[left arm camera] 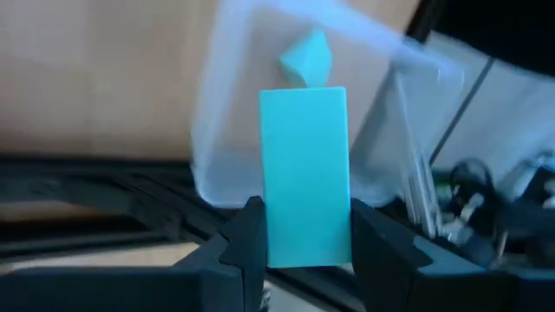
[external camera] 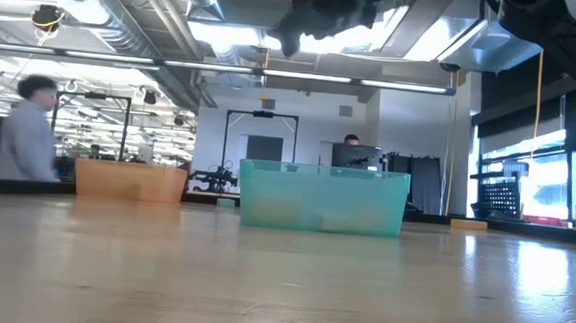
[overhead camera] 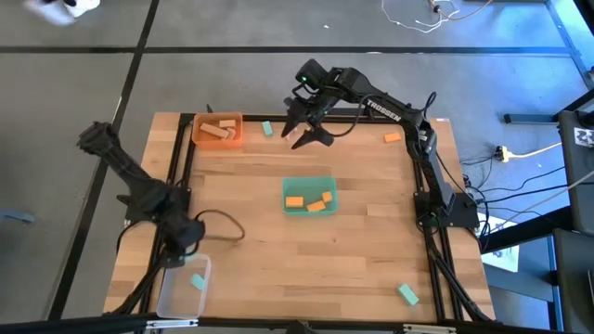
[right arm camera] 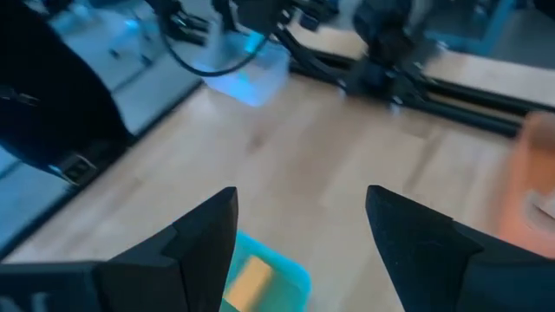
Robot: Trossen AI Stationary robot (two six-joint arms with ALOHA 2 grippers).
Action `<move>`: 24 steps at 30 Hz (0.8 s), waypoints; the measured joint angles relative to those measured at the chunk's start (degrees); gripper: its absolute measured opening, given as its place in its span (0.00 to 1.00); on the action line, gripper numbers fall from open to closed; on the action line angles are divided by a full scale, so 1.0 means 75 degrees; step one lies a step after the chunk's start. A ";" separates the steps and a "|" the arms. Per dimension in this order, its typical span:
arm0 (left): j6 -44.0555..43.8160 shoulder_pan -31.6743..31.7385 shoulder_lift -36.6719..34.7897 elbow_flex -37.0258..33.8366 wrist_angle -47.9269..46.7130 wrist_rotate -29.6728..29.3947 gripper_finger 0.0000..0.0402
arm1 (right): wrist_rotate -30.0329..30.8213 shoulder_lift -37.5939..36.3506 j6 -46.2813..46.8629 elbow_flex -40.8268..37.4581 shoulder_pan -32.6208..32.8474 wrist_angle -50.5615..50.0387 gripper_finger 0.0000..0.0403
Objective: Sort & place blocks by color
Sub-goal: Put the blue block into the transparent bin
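There are three trays: one orange tray (overhead camera: 218, 131), one green tray (overhead camera: 308, 196) and one clear tray (overhead camera: 181, 288). I count four orange blocks (overhead camera: 393, 137), four mint-green blocks (overhead camera: 408, 294) and about two pale wood blocks (overhead camera: 215, 135). There are two robot arms (overhead camera: 148, 197).

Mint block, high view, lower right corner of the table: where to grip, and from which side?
Grip the mint block across its narrow width at mid-length, coming straight down from above. It looks to lie flat and askew on the table with nothing beside it, so turn the jaws to match its diagonal.
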 joint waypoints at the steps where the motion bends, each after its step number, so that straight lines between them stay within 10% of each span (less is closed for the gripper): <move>1: -0.0179 -0.0268 0.0050 0.0000 0.0120 -0.0014 0.31 | -0.0133 0.0000 0.0000 0.0000 0.0000 -0.0017 0.63; 24: -0.1179 -0.1545 0.1971 0.0000 0.1347 -0.1117 0.35 | -0.0261 0.0000 -0.0003 0.0000 0.0020 -0.0174 0.63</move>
